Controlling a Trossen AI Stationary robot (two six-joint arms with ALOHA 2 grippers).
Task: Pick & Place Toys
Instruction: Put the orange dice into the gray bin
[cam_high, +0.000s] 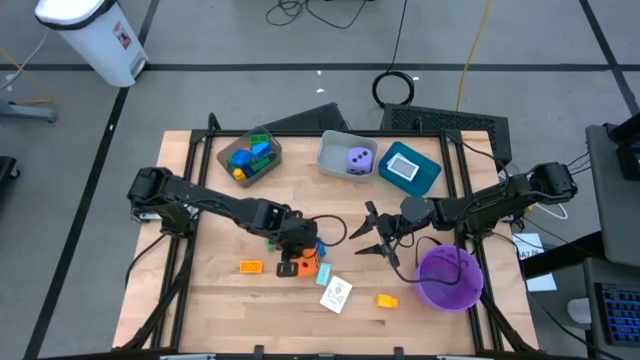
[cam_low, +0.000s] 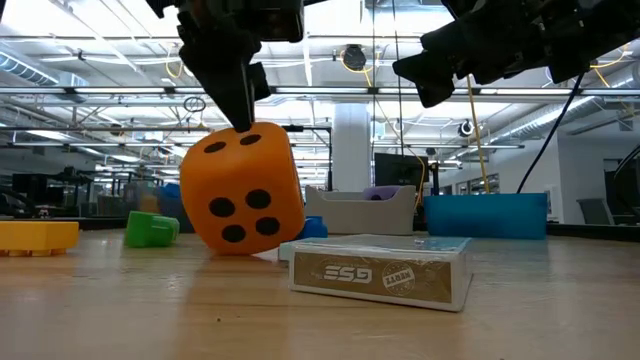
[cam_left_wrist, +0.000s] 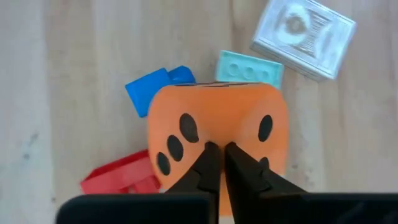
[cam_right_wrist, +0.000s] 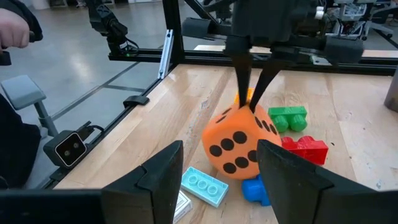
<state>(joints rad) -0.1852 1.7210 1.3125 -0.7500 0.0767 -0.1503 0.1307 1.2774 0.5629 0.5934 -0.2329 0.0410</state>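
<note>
An orange dotted die (cam_low: 245, 195) stands tilted among small blocks in the middle of the table. My left gripper (cam_low: 243, 122) comes down on it from above and is shut on its top. Around the die lie a red block (cam_left_wrist: 118, 180), a blue block (cam_left_wrist: 152, 90), a pale blue block (cam_left_wrist: 249, 68), a green block (cam_right_wrist: 289, 118) and a card box (cam_low: 380, 272). My right gripper (cam_high: 366, 232) hovers open to the die's right, level, touching nothing. My left gripper pinches the die's uppermost corner (cam_right_wrist: 249, 107) between its two fingertips (cam_left_wrist: 208, 163), which meet with no gap showing. The fingers point steeply down from above. The die sits tilted below them, its lower corner (cam_low: 232, 250) down at the table; whether it still rests there I cannot tell.
At the far edge stand a brown bin (cam_high: 250, 156) with blocks, a grey bin (cam_high: 347, 158) with a purple die and a teal bin (cam_high: 408, 168) with a card. A purple bowl (cam_high: 448, 278) is near right. An orange block (cam_high: 250, 266) and a yellow block (cam_high: 386, 299) lie near the front.
</note>
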